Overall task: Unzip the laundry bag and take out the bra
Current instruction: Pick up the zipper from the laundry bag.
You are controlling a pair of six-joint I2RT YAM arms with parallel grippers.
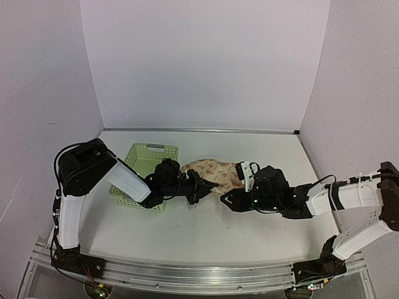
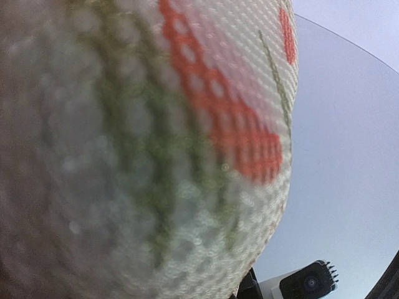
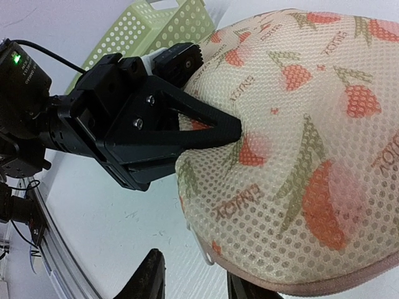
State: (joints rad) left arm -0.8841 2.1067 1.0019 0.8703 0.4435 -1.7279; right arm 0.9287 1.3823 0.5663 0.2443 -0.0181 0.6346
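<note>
Overhead camera looks down; both wrist cameras closely face the laundry bag [image 3: 299, 143].

the laundry bag [image 3: 299, 124] is pale beige mesh, dotted all over with tiny holes and printed with red-orange strawberries, olive-green leaves and small brownish lettering. its edging [image 3: 312, 288] is dusty pink. the basket [image 1: 146, 163] is light green with a lattice of small holes. the left gripper [image 3: 235, 128] is matte black, and the right gripper [image 3: 196, 286] is black too. the tabletop [image 1: 206, 230] is white, and the walls [image 1: 206, 62] are pale lilac.
</note>
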